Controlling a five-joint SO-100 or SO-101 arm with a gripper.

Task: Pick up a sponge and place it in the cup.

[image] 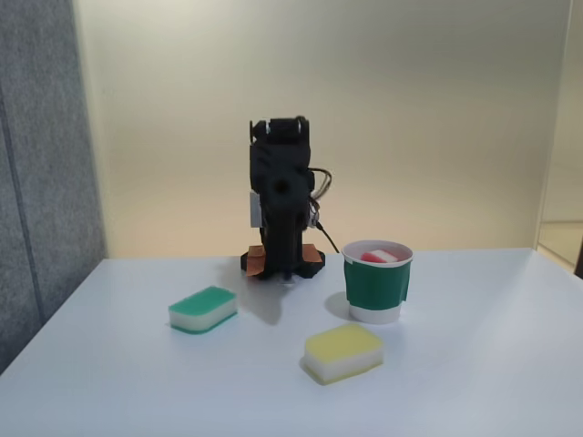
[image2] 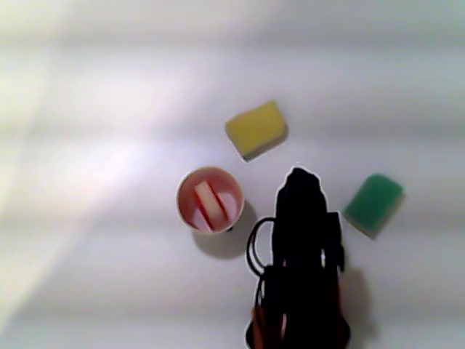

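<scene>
A white desk (image: 474,364) is seen from the front in the fixed view and from above in the other view. At the back of the desk, a black robot arm (image: 282,205) is folded upright over its base, with its upper part tucked in and pointing down. From above, the arm (image2: 301,254) appears as a dark, narrow shape reaching in from the bottom edge. The gripper cannot be made out against the black arm, so whether it is spread or closed cannot be told.

The cup (image: 375,284), white with a dark green sleeve, stands just to the right of the arm's base in the fixed view. The sponge (image: 378,257) is seen inside the cup, its red and white layers showing above the rim. From above, the sponge (image2: 209,206) is seen standing on edge within the cup (image2: 184,190).

2 other sponges lie flat on the desk: a green-topped sponge (image: 203,309) and a yellow-topped sponge (image: 343,352), well apart from each other.
</scene>
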